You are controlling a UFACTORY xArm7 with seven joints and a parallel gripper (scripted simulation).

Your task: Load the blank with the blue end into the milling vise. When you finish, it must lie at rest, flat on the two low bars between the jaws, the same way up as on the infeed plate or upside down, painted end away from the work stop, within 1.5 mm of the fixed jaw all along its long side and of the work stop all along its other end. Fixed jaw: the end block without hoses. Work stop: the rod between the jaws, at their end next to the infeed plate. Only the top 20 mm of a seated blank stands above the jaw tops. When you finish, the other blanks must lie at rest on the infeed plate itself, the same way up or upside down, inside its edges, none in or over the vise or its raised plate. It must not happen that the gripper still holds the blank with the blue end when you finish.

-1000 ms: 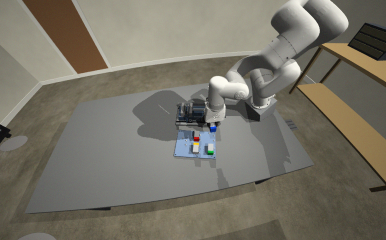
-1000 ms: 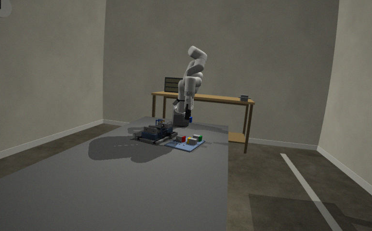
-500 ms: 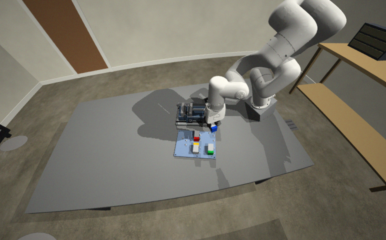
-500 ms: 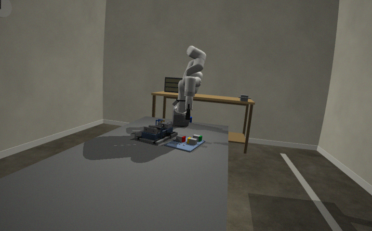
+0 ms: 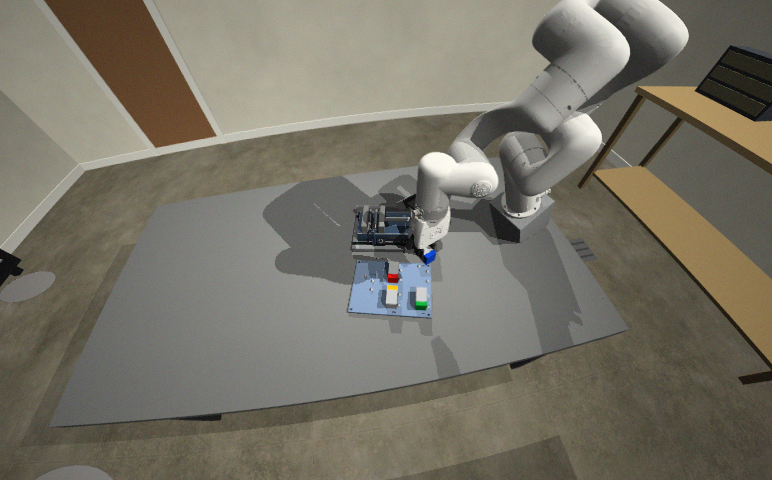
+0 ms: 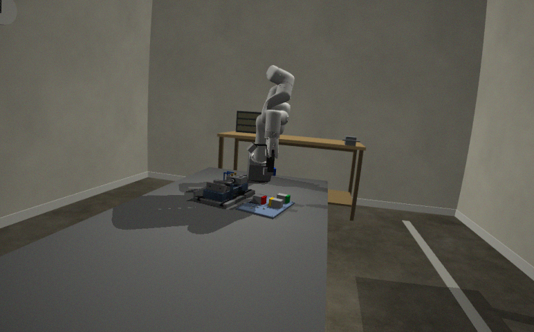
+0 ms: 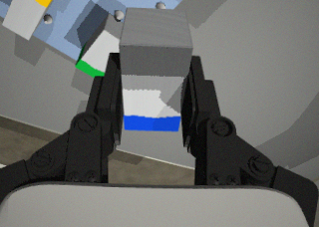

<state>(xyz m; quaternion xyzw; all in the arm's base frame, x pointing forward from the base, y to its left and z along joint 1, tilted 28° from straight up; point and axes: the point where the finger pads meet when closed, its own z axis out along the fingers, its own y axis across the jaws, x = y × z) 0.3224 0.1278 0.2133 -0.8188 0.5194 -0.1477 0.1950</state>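
Nearest the wrist camera, black gripper (image 7: 154, 111) clamped partway on the blue-ended blank (image 7: 155, 75), one finger (image 7: 107, 114) pressed to each long side, blue band showing between them. Blank carried in the air, grey body pointing out past the fingertips, nothing under it but worktop and plate far below. Seen from the top view, blue end (image 5: 429, 256) peeking out beneath the white wrist, hanging above the gap between vise and plate, toward the worktop's far right corner where the arm's base (image 5: 521, 217) stands.

Further out and below, light blue infeed plate (image 5: 372, 303) lying flat near the middle of the worktop (image 5: 200, 333), three blanks resting on it. Green-ended blank (image 5: 420, 296) on the side nearer the right edge. Yellow-ended blank (image 5: 390, 294) beside it, apart. Red-ended blank (image 5: 392, 270) just behind the yellow one, closer to the vise.

Beyond the plate, milling vise (image 5: 378, 228) on its raised plate, toward the far edge, partly hidden by the wrist from above. Slot between the jaws too small to judge from either room view. From the exterior camera, gripper (image 6: 270, 164) well above the vise (image 6: 225, 189), blank not touching it.
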